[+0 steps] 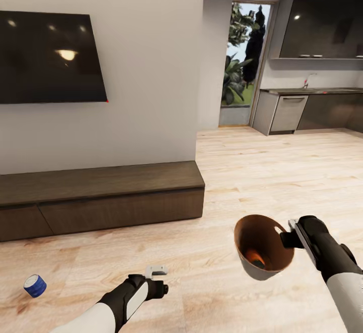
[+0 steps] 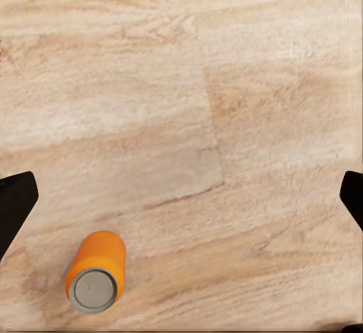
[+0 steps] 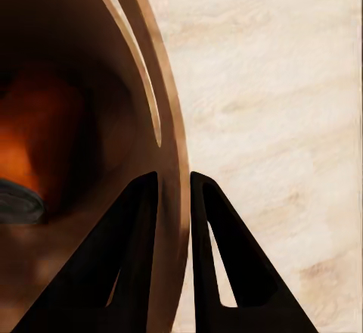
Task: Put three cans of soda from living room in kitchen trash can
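One orange soda can [image 3: 30, 159] lies inside the grey tapered bin with tan-brown interior [image 1: 262, 247], whose rim the right gripper [image 3: 174, 189] pinches. Left gripper [image 1: 157, 278] spread wide above another orange can [image 2: 96, 272] on the light wood floor [image 1: 252, 171]; blue white-banded can [image 1: 35, 285] stands near left.

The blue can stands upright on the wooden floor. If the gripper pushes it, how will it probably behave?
The blue can seems to stand upright on the smooth wood floor, so a push would probably slide it or tip it over. It looks small and rigid, so likely light and firm to grasp, though its round wall may slip.
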Robot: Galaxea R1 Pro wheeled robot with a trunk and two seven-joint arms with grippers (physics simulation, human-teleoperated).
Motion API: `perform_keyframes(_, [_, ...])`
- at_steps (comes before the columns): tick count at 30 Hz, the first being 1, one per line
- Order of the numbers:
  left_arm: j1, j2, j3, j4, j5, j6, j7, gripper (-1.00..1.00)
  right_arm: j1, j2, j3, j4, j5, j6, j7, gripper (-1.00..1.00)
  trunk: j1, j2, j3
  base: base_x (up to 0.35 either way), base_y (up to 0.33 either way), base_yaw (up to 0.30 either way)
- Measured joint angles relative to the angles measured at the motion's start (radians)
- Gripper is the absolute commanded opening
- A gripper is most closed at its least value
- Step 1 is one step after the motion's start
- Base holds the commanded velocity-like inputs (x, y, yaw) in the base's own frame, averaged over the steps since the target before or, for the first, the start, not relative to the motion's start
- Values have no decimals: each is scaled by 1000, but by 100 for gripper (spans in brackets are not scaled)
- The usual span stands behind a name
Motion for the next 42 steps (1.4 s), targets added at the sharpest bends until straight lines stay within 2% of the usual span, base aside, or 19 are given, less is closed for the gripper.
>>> perform_keyframes(1, [0,1,0,1,0,9,1,100,-47,0,-1,32,-4,7,0,-100,0,0,0,0,0,0])
perform_keyframes(3, [0,1,1,1,0,17,2,100,-102,-1,-2,67,-4,7,0,-100,0,0,0,0,0,0])
perform_keyframes(4, [0,2,1,1,-1,23,3,100,-156,-1,-2,141,0,7,-1,-100,0,0,0,0,0,0])
perform_keyframes(6, [0,2,1,2,-1,27,4,100,-218,-1,-2,187,15,7,-3,-100,0,0,0,0,0,0])
perform_keyframes(8, [0,2,1,3,-1,29,5,100,-281,0,-2,260,12,7,-2,-100,0,0,0,0,0,0])
perform_keyframes(9, [0,2,1,3,-1,33,5,100,-346,0,0,358,11,7,-2,-100,0,0,0,0,0,0])
perform_keyframes(11, [0,2,2,3,-1,42,6,100,-419,0,1,438,6,7,-3,-100,0,0,0,0,0,0])
perform_keyframes(12, [0,2,2,3,0,53,6,100,-484,-1,6,517,10,7,-5,-100,0,0,0,0,0,0])
perform_keyframes(14, [0,3,3,4,1,67,8,100,-565,-1,11,609,10,7,-9,-100,0,0,0,0,0,0])
perform_keyframes(17, [0,2,4,5,2,78,8,100,-625,-1,13,674,8,7,-11,-100,0,0,0,0,0,0])
perform_keyframes(21, [0,3,5,5,3,100,10,100,-656,0,18,707,13,7,-14,-100,0,0,0,0,0,0])
perform_keyframes(31, [0,1,6,9,6,150,13,100,-665,1,22,720,14,7,-15,-100,0,0,0,0,0,0])
perform_keyframes(42, [0,1,6,8,57,156,60,100,-664,1,23,723,15,7,-16,-100,0,0,0,0,0,0])
